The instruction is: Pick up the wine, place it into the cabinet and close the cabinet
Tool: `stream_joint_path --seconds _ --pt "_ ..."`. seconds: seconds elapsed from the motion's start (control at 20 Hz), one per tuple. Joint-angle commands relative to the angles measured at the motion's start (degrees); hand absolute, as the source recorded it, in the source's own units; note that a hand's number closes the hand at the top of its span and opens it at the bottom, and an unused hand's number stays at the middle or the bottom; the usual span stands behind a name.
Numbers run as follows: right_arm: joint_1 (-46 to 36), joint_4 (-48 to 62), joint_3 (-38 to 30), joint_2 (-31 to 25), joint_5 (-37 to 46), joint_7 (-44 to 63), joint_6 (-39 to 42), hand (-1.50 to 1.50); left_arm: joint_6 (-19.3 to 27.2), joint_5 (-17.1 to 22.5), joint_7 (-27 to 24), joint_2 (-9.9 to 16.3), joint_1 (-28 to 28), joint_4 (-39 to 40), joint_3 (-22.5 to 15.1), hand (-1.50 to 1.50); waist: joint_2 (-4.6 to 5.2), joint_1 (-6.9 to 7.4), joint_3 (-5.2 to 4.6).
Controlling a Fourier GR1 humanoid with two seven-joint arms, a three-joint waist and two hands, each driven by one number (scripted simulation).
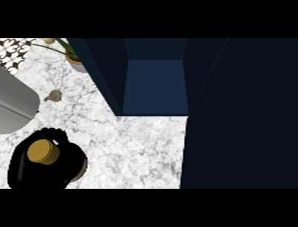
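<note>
The cabinet (155, 84) dominates, a dark blue box standing open at the back of the marble tabletop (139, 146), its door (250, 115) swung out as a tall dark slab along the right side. The open shelf faces down the tabletop, toward the robot. Down at the lower left, the left hand (30, 170) is curled round the wine (44, 150), which stands upright so that I look straight down on its gold cap; the black fingers hide nearly all of the bottle below. So the bottle sits well apart from the opening, which lies up and to the right of the hand. I'd judge the carry must run diagonally that way, bottle kept vertical, entering left of the door. The right hand does not show.
</note>
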Motion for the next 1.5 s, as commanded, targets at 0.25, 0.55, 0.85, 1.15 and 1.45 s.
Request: stream_joint_path --seconds 0.25,0.55,0.85,1.15,1.45 --pt "3.67 -8.98 0.37 0.52 -3.61 2.72 -0.09 -1.5 6.88 -2.71 15.74 -3.32 -3.32 -13.71 -6.65 1.5 0.09 -0.3 -0.02" --pt "4.41 -7.84 -4.2 -1.03 -8.03 1.06 2.02 -1.5 9.32 -3.72 24.58 -5.82 -4.9 -19.43 -12.09 1.5 0.09 -0.46 0.01" --pt "1.34 -7.81 1.47 1.34 -1.67 2.41 -0.49 -1.5 21.37 -5.15 27.78 -6.26 -11.35 -19.89 -22.66 1.5 0.11 -0.39 -0.05" --pt "4.36 -1.93 -0.43 1.72 -3.25 -4.45 3.01 -1.5 37.08 -7.2 35.56 -6.28 -24.62 -17.19 -29.66 1.5 0.2 -0.62 0.0" --pt "4.39 -7.07 -0.48 1.29 -5.25 1.14 1.54 -1.5 40.36 -5.99 30.67 -6.29 -30.52 -9.48 -28.17 1.5 0.22 -0.72 -0.04"
